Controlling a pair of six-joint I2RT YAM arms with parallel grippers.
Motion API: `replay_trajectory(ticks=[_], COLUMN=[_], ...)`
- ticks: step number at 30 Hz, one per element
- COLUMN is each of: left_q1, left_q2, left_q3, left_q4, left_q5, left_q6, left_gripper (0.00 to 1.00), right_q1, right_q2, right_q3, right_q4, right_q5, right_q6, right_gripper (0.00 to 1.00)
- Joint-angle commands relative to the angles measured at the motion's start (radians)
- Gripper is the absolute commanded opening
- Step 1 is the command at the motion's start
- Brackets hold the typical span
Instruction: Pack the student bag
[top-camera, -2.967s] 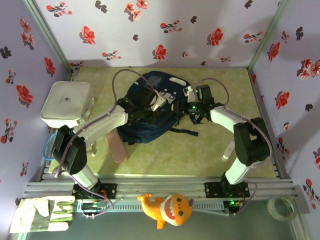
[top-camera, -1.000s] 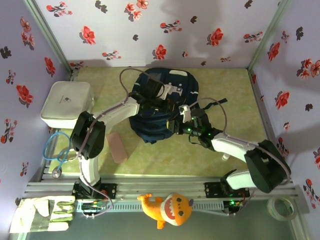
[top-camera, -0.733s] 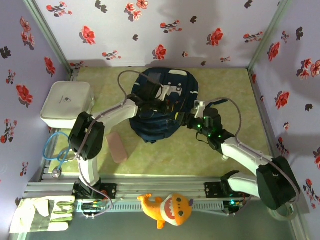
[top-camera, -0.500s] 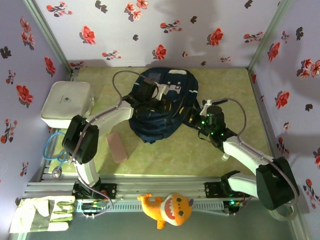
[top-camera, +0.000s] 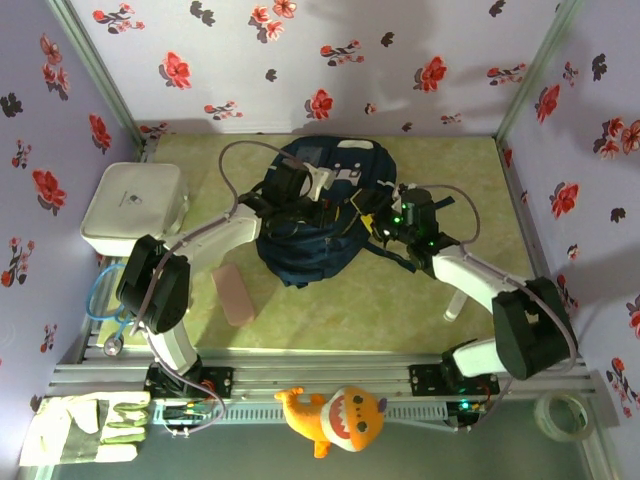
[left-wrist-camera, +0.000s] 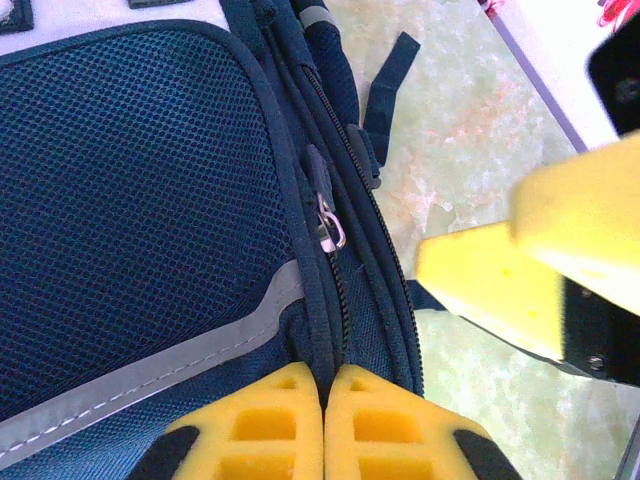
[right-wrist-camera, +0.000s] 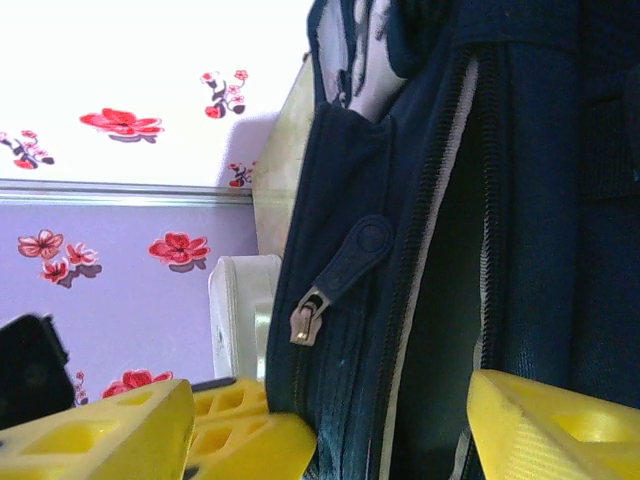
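The student bag (top-camera: 320, 225), navy with a grey stripe (left-wrist-camera: 150, 375), lies in the middle of the table. My left gripper (top-camera: 340, 212) (left-wrist-camera: 325, 385) is shut, pinching a ridge of the bag's fabric beside a zipper. A metal zipper slider (left-wrist-camera: 328, 228) sits just beyond its fingertips. My right gripper (top-camera: 373, 222) (right-wrist-camera: 325, 400) is open at the bag's right side. Its fingers (right-wrist-camera: 540, 425) straddle the bag's edge, where a zipper slider (right-wrist-camera: 305, 325) with a navy pull tab hangs next to a dark open slit. Its yellow fingers (left-wrist-camera: 500, 285) stand close to the right of the left gripper.
A white rounded box (top-camera: 132, 208) stands at the left wall. A pink flat case (top-camera: 236, 295) and a blue stethoscope (top-camera: 108, 310) lie near the left arm's base. A white tube (top-camera: 452, 300) lies by the right arm. A loose strap (left-wrist-camera: 385, 85) trails on the table.
The right gripper has risen a little at the bag's right side and its jaws have spread apart. The left gripper has kept its pinch on the bag.
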Motion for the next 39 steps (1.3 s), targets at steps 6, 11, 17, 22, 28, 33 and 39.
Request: replay_trajectory(ticks=[6,11,17,22,28,33,39], left_q1=[-0.003,-0.003,-0.003,-0.003,-0.02,-0.064,-0.092], left_q2=[-0.07,-0.074,-0.139,-0.226,-0.304,-0.307,-0.259], left_q3=[-0.018,-0.027,-0.088,-0.166,-0.266,-0.32,-0.336], left_q4=[0.091,0.086,0.085,0.015,-0.083,-0.107,-0.081], left_q5=[0.048,0.046,0.024,-0.086,-0.153,-0.17,-0.172], left_q6=[0.02,0.019,-0.004,-0.034,-0.111,-0.171,-0.216], left_gripper=[0.0,0.03,0.17,0.3,0.46,0.5,0.49], right_q1=[-0.001,0.005,0.026,0.039,0.045,0.05,0.054], right_q2=[0.131,0.195,0.258,0.298,0.295,0.285,0.287], right_q3=[0.125,0.174,0.224,0.232,0.24,0.242,0.247], right_q4=[0.037,0.022,-0.046,0.017,0.032,0.035,0.039], right_q5=[-0.089,-0.117,-0.121,-0.126,-0.121,-0.114,-0.118], right_q6=[0.074,0.07,0.057,0.08,0.068,0.055,0.054], right_gripper=[0.64,0.62,0.51,0.33,0.21,0.21,0.21])
